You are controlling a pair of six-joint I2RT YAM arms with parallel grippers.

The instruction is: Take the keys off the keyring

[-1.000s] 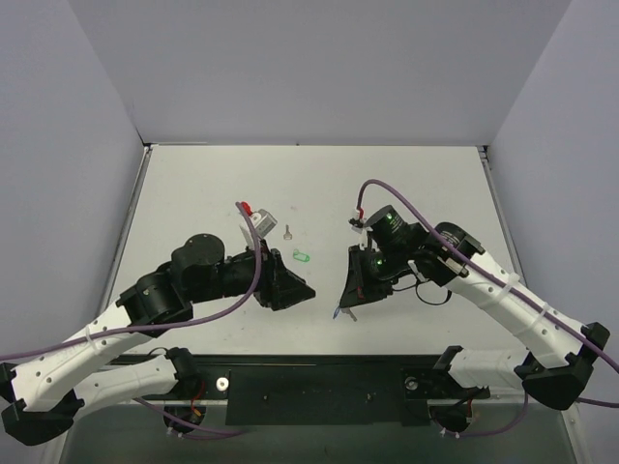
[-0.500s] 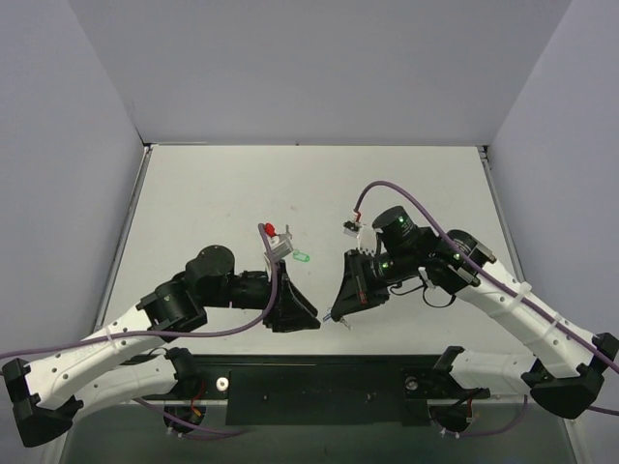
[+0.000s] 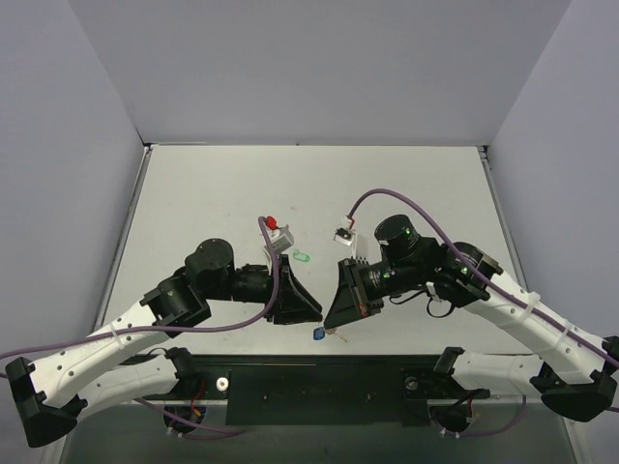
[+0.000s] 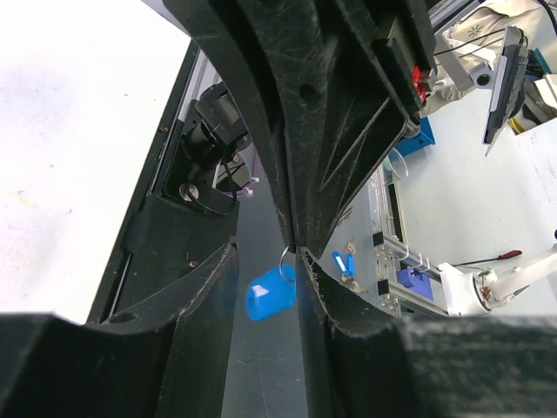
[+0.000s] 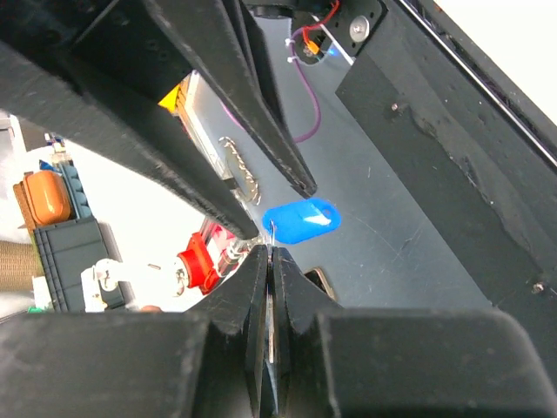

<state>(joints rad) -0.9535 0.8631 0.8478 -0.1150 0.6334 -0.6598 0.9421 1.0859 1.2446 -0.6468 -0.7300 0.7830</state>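
Scene: Two black robot claws met nearly tip to tip, with a small blue keyring [image 4: 270,296] dangling between them.
Right claw [image 5: 270,254]: Fingers pressed together, pinching a thin wire loop [image 4: 285,255] at their very tips.
Left claw [image 4: 265,257]: Fingers stood apart, gripping nothing. One tip sat just beside the wire loop, but whether it touched could not be told.
Keyring position: It hung from the wire loop just beyond the right claw's tips, inside the gap between the left claw's fingers.
Keys: They could not be made out in either wrist view.
Risk, dropping: The right claw's hold looked slight, only fingertips on thin wire. A nudge from the left claw could probably knock the loop free and let everything fall onto the table [image 3: 193,193].
Risk, wrong grip: If the left claw shut where it was, it would likely catch the blue piece or the wire, not a key. Pulling might then drag the bundle out of the right claw.
Risk, collision: The claws were crowded together, so a small misjudged move could bump one finger against the other.
Keyring appearance: Bright blue, smooth and rounded, like a small oval plastic tag. It hung tilted, with its narrow end at the wire.
Nearby: A small green loop [image 3: 302,258] lay on the table beyond the left claw, apart from the action.
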